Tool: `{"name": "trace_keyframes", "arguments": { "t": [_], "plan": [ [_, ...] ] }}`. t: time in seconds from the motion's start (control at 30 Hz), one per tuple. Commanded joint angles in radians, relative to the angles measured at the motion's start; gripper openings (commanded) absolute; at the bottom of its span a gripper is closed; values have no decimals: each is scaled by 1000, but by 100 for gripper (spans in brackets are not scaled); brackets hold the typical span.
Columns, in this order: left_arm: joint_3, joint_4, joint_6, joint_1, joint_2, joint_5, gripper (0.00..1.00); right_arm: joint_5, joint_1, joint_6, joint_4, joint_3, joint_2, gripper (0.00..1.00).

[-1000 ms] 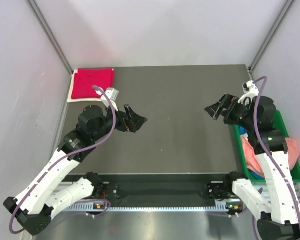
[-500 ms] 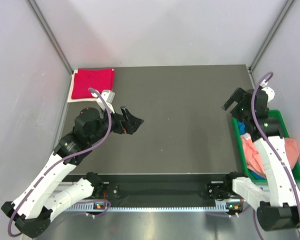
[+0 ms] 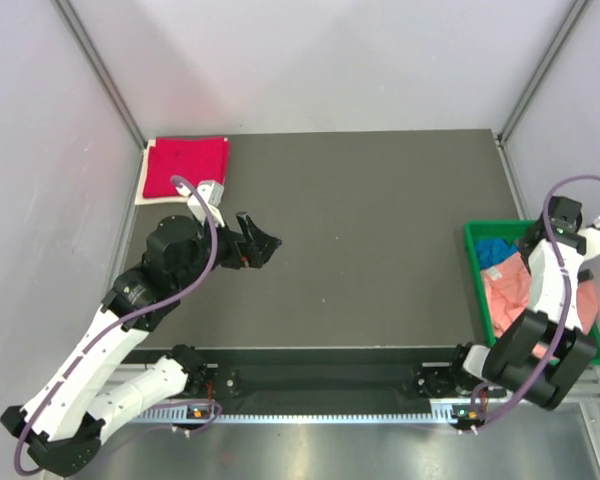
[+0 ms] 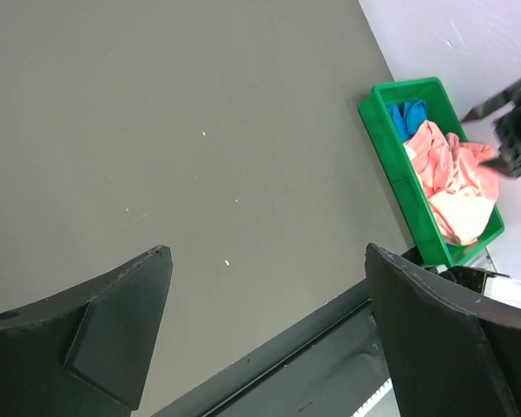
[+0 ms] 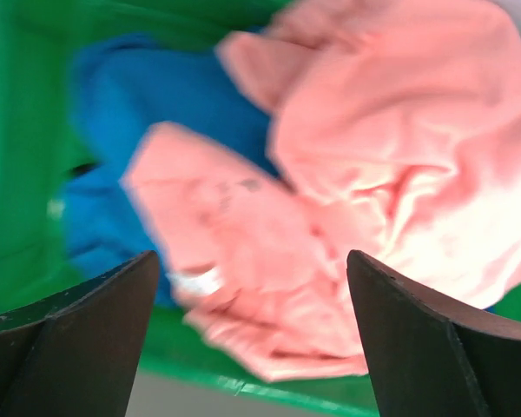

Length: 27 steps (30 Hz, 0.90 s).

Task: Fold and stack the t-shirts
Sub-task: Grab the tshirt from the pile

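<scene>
The crimson-red t-shirt (image 3: pixel 185 168) lies folded at the table's far left corner. The salmon-pink t-shirt (image 3: pixel 510 295) lies crumpled in the green tray (image 3: pixel 477 262), over the bright blue t-shirt (image 3: pixel 495 250). Both also show in the left wrist view, pink (image 4: pixel 451 178) and blue (image 4: pixel 408 113), and in the right wrist view, pink (image 5: pixel 391 165) and blue (image 5: pixel 130 130). My right gripper (image 5: pixel 252 261) hangs open and empty above the pink shirt, over the tray (image 3: pixel 565 218). My left gripper (image 3: pixel 265 243) is open and empty above the table's left middle, its jaws wide apart (image 4: pixel 267 252).
A pale sheet edge (image 3: pixel 143 187) shows under the red shirt. The tray stands on the table's right edge, by the right wall. The grey walls (image 3: pixel 60 200) close in the left, back and right. A metal rail (image 3: pixel 320 410) runs along the near edge.
My right arm has swung from above the table's right side out over the green tray, its gripper now pointing down at the shirts. My left gripper has drawn back slightly to the left.
</scene>
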Motion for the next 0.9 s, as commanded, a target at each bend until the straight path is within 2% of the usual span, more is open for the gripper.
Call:
{"name": "trace_keyframes", "arguments": {
  "t": [0.0, 0.27, 0.3, 0.47, 0.53, 0.57, 0.63, 0.67, 0.7, 0.77, 0.8, 0.83, 0.87],
  "plan": [
    [47, -2, -31, 0, 33, 13, 96, -26, -84, 17, 52, -36, 54, 88],
    [0, 55, -92, 0, 75, 45, 93, -40, -136, -2, 184, -150, 137, 82],
    [-8, 60, -103, 0, 75, 54, 93, -43, -140, -7, 194, -154, 146, 70],
    [-15, 51, -108, 0, 73, 40, 92, -162, -143, -61, 258, -159, 136, 38],
    [-14, 49, -102, 0, 69, 34, 92, -216, -140, -97, 244, -121, 111, 10],
    [-20, 51, -96, 0, 63, 33, 92, -291, -138, -136, 231, -98, 75, 0],
    [-38, 81, -91, 0, 41, 27, 92, -388, -114, -182, 192, -1, 33, 0],
    [-58, 98, -93, 0, 29, 22, 92, -491, -98, -231, 169, 46, 6, 0],
    [-69, 121, -103, 0, 21, 16, 92, -530, -75, -252, 142, 164, -4, 0],
    [-104, 139, -123, 0, 14, -27, 92, -602, 44, -268, 74, 299, -7, 0],
    [-117, 168, -135, 2, 10, -27, 92, -618, 98, -269, 50, 464, 2, 0],
    [-126, 179, -135, 0, 13, -27, 92, -627, 217, -269, -8, 560, 22, 0],
    [-135, 181, -143, 2, 26, -68, 92, -640, 277, -268, -42, 661, 72, 0]
  ]
}}
